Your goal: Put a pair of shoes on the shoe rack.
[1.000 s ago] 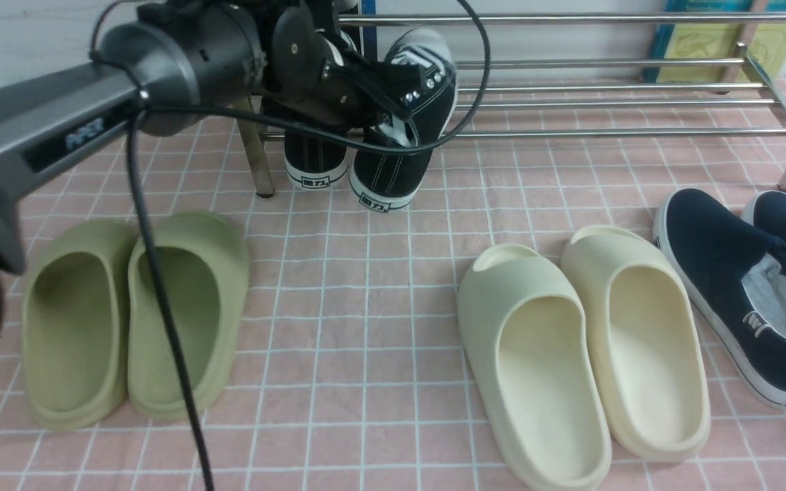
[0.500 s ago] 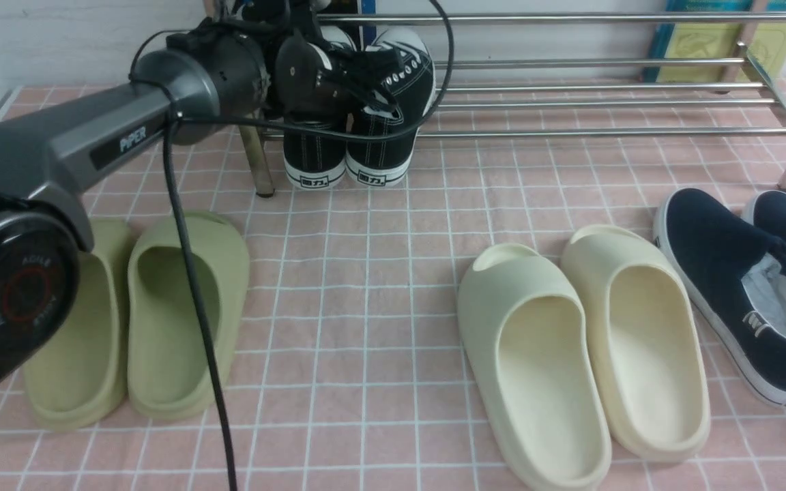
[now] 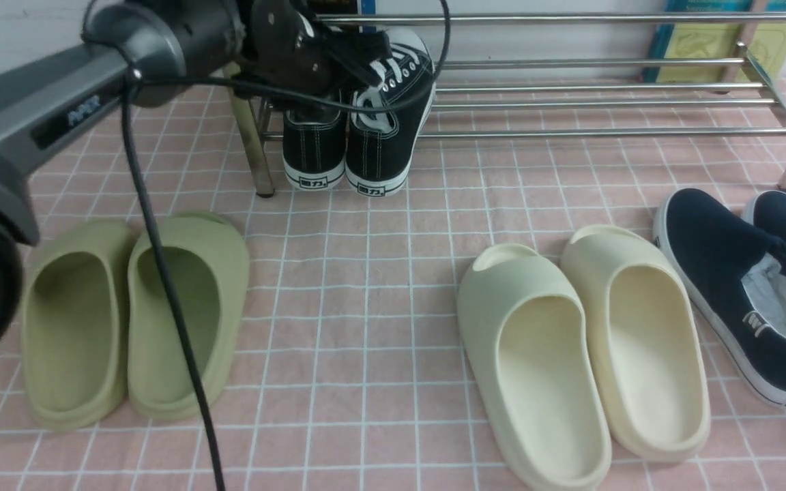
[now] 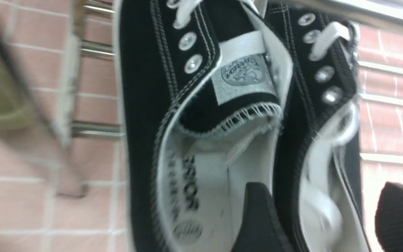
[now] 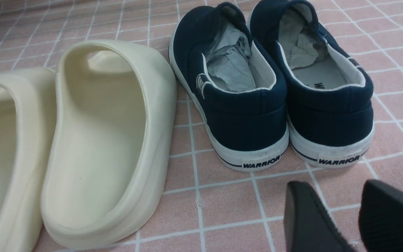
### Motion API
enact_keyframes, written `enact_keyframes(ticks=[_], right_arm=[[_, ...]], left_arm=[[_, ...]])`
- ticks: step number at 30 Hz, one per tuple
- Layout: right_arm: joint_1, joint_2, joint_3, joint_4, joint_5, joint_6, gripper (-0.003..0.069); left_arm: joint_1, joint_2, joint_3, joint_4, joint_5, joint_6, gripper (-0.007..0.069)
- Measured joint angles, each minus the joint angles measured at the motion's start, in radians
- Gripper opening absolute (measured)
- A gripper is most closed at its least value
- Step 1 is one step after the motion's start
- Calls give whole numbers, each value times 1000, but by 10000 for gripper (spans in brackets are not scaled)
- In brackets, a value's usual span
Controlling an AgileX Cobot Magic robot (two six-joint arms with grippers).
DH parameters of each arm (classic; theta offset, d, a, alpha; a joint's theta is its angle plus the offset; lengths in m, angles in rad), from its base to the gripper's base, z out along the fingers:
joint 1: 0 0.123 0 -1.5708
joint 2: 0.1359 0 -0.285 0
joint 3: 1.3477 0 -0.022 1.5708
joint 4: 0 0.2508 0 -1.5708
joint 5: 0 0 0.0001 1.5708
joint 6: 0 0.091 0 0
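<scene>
The pair of shoes [image 3: 379, 129], black canvas with white laces and soles, rests side by side on the shoe rack [image 3: 570, 65], at its left end, with the heels toward my front camera. My left arm [image 3: 59, 102] reaches across the upper left of that view, a dark cable [image 3: 172, 293] looping in front of the shoes. My left gripper [image 4: 327, 206] is spread wide at the shoes: in the left wrist view one fingertip appears over the opening of one shoe, the other beyond the far side of its neighbour, and I cannot tell whether either touches. My right gripper [image 5: 331, 185] stands apart-fingered with nothing between its tips, near the navy slip-ons [image 5: 229, 105]. On the pink tiled surface [image 3: 366, 341], the green slides [image 3: 181, 320] lie to the left, the cream slides [image 3: 550, 382] right of centre, and the navy slip-ons at the far right. Behind the rack's right end stands a yellow-and-blue panel [image 3: 700, 51].
</scene>
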Motion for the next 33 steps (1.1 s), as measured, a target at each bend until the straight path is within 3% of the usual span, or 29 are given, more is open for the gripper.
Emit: enact_keyframes(ticks=[3,7,10,12,14,18,25,33], right_arm=[[0,0,0,0,0,0,240],[0,0,0,0,0,0,240],[0,0,0,0,0,0,240],[0,0,0,0,0,0,240],[0,0,0,0,0,0,240],[0,0,0,0,0,0,240],[0,0,0,0,0,0,240],[0,0,0,0,0,0,240]], left_arm=[[0,-98,-3,1,129,107,441],[0,-234,-5,11,274,215,349],[0,-392,-6,49,406,257,193],[0,-446,-1,69,437,261,148],[0,-571,37,130,493,265,47],[0,-777,205,206,516,264,2],[0,-1197,672,237,416,183,2],[0,-1511,1019,248,342,94,6]])
